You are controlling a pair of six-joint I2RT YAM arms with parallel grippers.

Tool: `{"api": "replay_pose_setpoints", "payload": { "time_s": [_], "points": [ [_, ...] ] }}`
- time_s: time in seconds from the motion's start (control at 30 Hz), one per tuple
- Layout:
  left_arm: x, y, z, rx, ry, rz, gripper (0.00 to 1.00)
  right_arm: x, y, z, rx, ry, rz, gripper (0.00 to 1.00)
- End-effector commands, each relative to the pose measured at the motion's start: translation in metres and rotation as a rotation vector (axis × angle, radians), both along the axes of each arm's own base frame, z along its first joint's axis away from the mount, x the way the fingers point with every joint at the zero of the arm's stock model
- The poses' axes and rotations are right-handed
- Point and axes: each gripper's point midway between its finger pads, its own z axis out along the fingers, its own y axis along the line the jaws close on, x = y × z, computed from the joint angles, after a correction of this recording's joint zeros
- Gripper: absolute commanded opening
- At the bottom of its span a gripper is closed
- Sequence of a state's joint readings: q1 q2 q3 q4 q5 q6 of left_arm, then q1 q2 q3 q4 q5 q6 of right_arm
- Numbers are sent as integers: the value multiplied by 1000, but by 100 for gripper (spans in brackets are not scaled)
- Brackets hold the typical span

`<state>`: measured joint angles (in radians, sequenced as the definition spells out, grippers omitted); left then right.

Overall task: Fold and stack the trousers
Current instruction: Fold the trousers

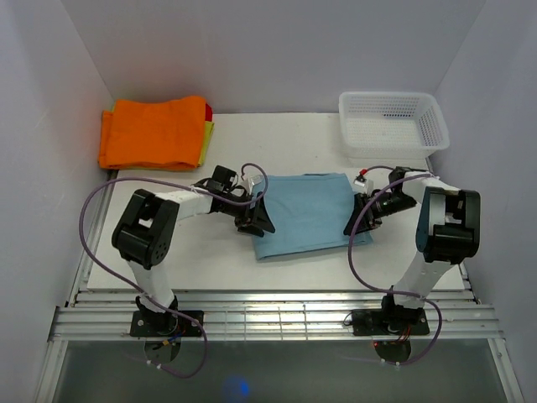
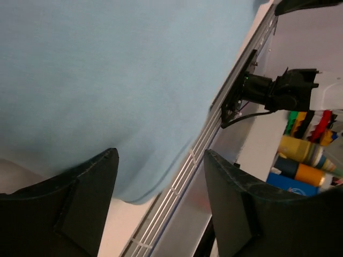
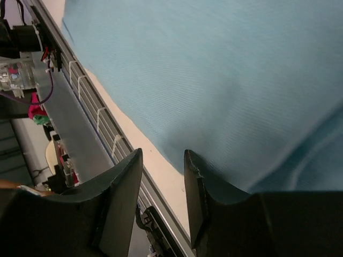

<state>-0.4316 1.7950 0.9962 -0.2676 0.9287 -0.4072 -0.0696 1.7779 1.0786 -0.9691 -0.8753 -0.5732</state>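
The trousers lie in the middle of the table, light sky-blue and folded into a flat rectangle. My left gripper is low at their left edge. In the left wrist view it stands open wide, with a rounded corner of the trousers lying beyond the gap and nothing pinched. My right gripper is at the trousers' right edge. The right wrist view shows it open by a narrower gap with bare table between the fingers. One of its fingers is against the trousers' edge.
A bright orange folded garment lies at the back left, on yellow and red cloths. A white mesh basket stands at the back right. Metal slats run along the table's near edge.
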Motion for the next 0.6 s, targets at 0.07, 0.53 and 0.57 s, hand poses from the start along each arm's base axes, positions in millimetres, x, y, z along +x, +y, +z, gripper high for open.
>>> {"api": "replay_pose_setpoints", "payload": {
  "time_s": [0.07,0.53,0.57],
  "points": [
    [36,26,-33,-23,40,67,69,1,-35,-32,-64,4,-29,43],
    [103,129,86,-47,-289,286,98,69,-7,56,-71,-378,-80,62],
    [107,149,90,-34,-298,341,98,81,1,71,-121,-453,-65,65]
  ]
}}
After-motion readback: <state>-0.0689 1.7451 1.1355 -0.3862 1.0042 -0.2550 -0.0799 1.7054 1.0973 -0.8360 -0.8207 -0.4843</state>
